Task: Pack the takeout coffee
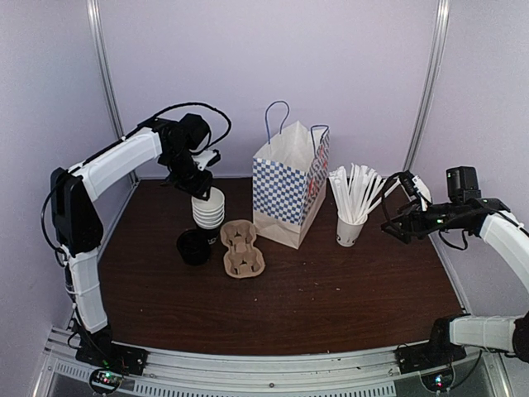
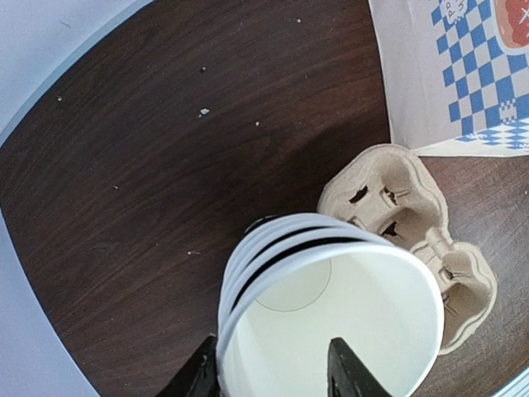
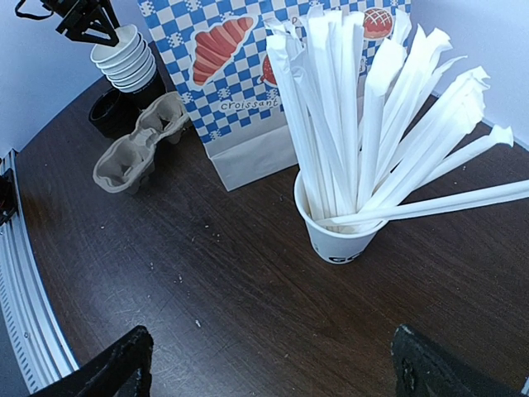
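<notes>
A pile of black cup lids stands on the table left of the cardboard carrier (image 1: 242,248), just in front of the stack of lidless cups (image 1: 208,208). In the left wrist view only a dark sliver of it (image 2: 263,222) shows behind the stack (image 2: 331,306). My left gripper (image 1: 201,188) hovers at the stack's top. It is open (image 2: 273,364), with one finger outside the top cup's rim and the other inside. The checkered bag (image 1: 289,186) stands upright at centre. My right gripper (image 1: 395,217) is open at the far right (image 3: 273,372), holding nothing.
A white cup of paper-wrapped sticks (image 1: 351,227) stands between the bag and my right gripper, close in front of it (image 3: 339,231). The carrier (image 2: 405,223) lies flat beside the bag's left corner. Walls close in the table at back and sides.
</notes>
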Tool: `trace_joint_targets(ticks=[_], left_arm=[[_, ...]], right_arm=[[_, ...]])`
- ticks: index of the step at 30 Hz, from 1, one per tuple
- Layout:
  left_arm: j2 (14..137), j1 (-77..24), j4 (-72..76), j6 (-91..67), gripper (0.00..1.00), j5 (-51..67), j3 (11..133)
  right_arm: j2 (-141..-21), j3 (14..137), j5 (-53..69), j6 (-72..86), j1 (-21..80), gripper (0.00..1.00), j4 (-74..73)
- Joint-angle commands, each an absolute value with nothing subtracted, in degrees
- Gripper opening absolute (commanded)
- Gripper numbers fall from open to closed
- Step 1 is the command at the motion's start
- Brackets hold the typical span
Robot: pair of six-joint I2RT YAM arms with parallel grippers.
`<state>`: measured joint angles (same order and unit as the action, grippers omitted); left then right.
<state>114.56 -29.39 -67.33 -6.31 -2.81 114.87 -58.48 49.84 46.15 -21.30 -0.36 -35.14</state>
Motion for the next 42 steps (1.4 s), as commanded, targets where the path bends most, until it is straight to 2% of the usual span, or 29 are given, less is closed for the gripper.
trace_joint_targets(ticks=[1,5,7,12,16,20,25,30,34,42], left_arm=[[110.09,-29.79,-64.89,-7.23,0.47,-7.01,114.57],[108.83,-29.86,-64.52,-7.67,0.56,-11.09,113.45],[107.34,-30.30,-62.43,-7.76,0.70,-11.85,111.59],[104.65,-32.16,-58.94,-5.62,0.71,-6.95,108.05],[107.09,-32.17,-61.84,-6.18,0.55,-4.15,109.81],[109.75,-32.17,-63.21,-6.11,0.49,-0.27,110.82],[111.00,-32.17,-62.69,-6.04,0.49,6.16,110.56],[111.36,-32.17,-62.03,-6.45,0.49,4.58,110.37],[111.97,-32.17,-62.09,-6.85,0.45,2.56,110.11],[112.61,-32.17,-62.20,-6.86,0.22,-1.43,109.94]], right_arm=[[-57.52,49.22,45.44,-22.06,0.00,1.00,-35.11],[-57.39,49.22,45.33,-22.16,0.00,1.00,-35.25],[-57.39,49.22,45.26,-22.16,0.00,1.00,-35.33],[-57.68,49.22,45.20,-22.24,0.00,1.00,-35.33],[-57.81,49.22,45.22,-22.26,0.00,1.00,-35.31],[-57.78,49.17,45.11,-22.36,0.00,1.00,-35.33],[-57.81,49.15,44.87,-22.57,0.00,1.00,-35.33],[-58.00,49.12,44.83,-22.75,0.00,1.00,-35.42],[-58.22,49.12,44.81,-23.08,0.00,1.00,-35.64],[-58.61,49.04,44.93,-23.40,0.00,1.00,-35.95]])
